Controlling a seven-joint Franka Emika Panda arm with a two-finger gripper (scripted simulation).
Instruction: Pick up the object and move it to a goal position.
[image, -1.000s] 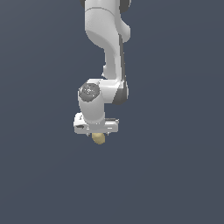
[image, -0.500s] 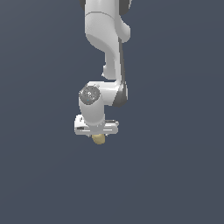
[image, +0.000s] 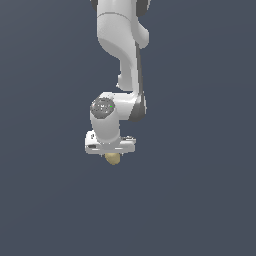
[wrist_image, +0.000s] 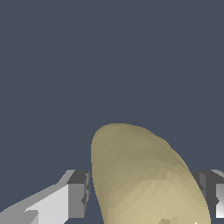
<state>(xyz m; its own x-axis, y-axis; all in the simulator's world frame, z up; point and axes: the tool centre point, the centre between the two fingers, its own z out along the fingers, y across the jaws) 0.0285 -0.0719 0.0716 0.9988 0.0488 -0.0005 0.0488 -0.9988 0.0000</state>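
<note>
The object is a small tan-yellow egg-shaped lump that shows just below the white hand in the exterior view. My gripper points down over it, and the hand hides the fingers in that view. In the wrist view the object is between the two fingers, and a gap still shows between it and the left pad. My gripper is still open around the object. The object rests on the dark floor.
A plain dark blue-grey floor fills both views. The white arm comes down from the top of the exterior view. No goal marker shows.
The hand has shifted very slightly down in the exterior view. The gripper looks the same.
</note>
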